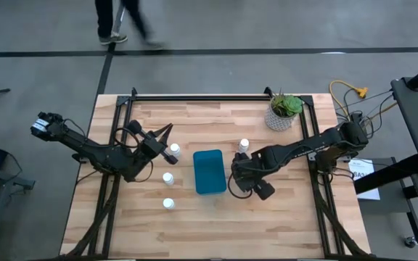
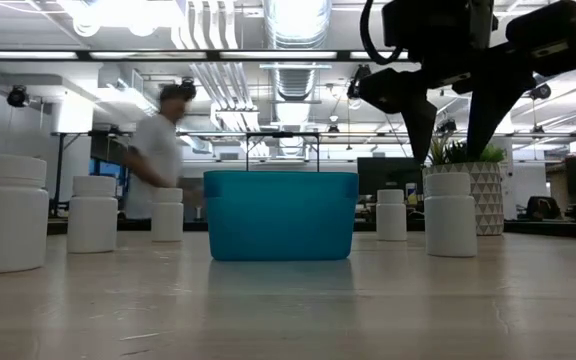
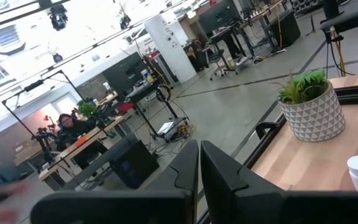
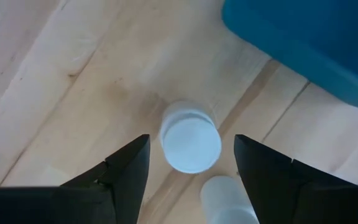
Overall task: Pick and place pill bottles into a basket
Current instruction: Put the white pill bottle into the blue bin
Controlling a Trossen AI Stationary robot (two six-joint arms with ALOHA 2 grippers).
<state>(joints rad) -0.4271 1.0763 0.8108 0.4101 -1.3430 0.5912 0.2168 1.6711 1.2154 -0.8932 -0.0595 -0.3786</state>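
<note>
While the right end effector [image 4: 191, 168] hangs above the desk [image 1: 216, 225] just to the right of the teal basket [image 1: 209, 172], its fingers [image 4: 126, 174] stand about half open, released, with one white pill bottle [image 4: 191, 140] seen cap-up between them but not touched. In the right wrist view a second bottle [image 4: 229, 199] shows close beside the first, and a corner of the basket lies just beyond them. The high view places the basket upright near the middle of the desk; nothing shows inside it from above. One bottle [image 1: 244, 146] stands near the basket's upper right corner. To the left of the basket three more bottles stand in a loose column: one [image 1: 174, 150] close by the left end effector [image 1: 164, 134], one [image 1: 168, 177] below it, and one [image 1: 168, 204] nearest the front edge. The left end effector is clenched on nothing and raised off the desk, pointing out over the far edge, well to the left of a potted plant [image 1: 284, 112] at the far right corner. In the low view a person [image 2: 163, 150] passes behind the desk.
</note>
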